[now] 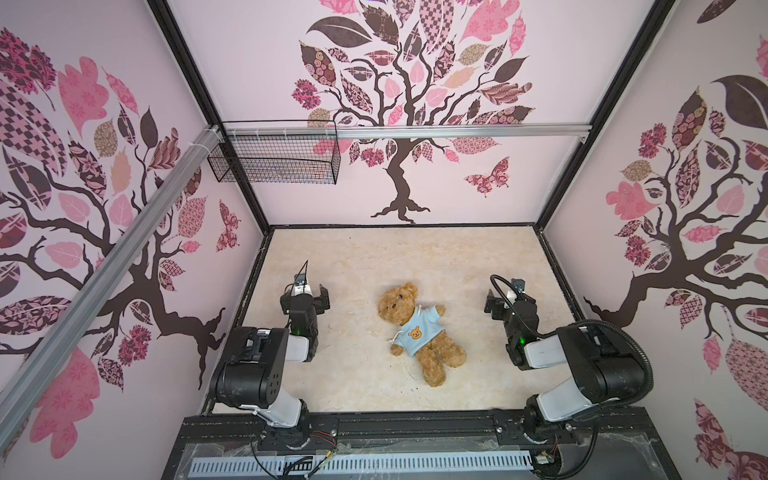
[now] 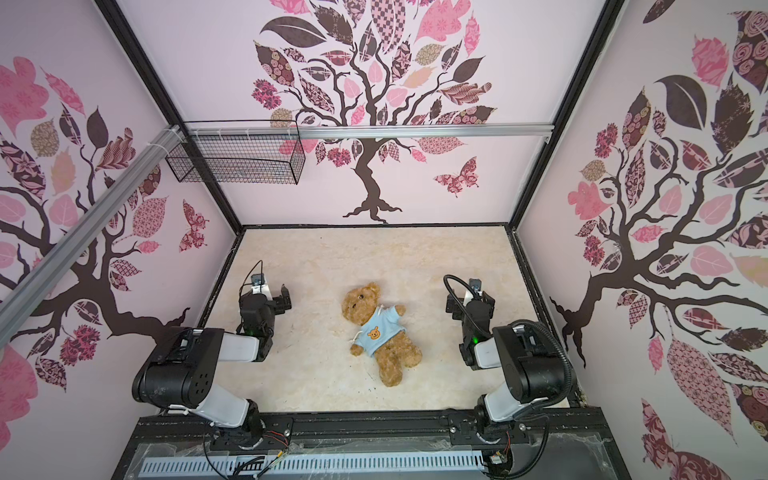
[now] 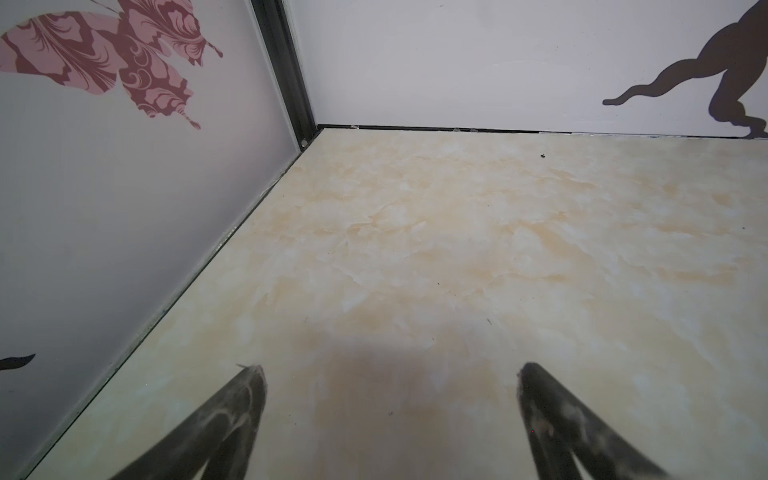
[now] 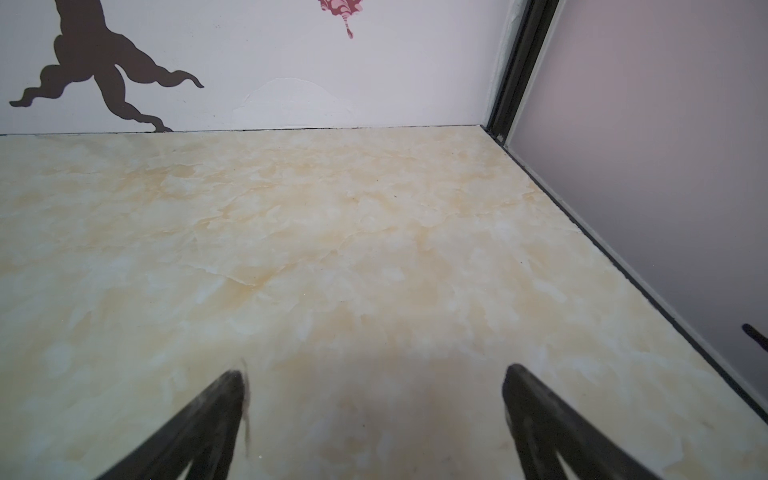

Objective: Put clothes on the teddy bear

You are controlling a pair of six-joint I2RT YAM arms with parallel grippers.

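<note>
Teddy bear lay face-up on the marble-look tabletop, betw. the two grippers and well apart from both sets of fingers. Its head pointed twd. the back wall and its legs twd. the arm bases. A light-blue shirt w/ orange bear-face print covered the torso, and a paw showed past each sleeve.

Left gripper: fingers spread wide over bare tabletop, bear off to their right side.

Right gripper: fingers likewise wide over bare tabletop, bear off to their left.

A wire basket hung on the back rail, far beyond the left fingers.
</note>
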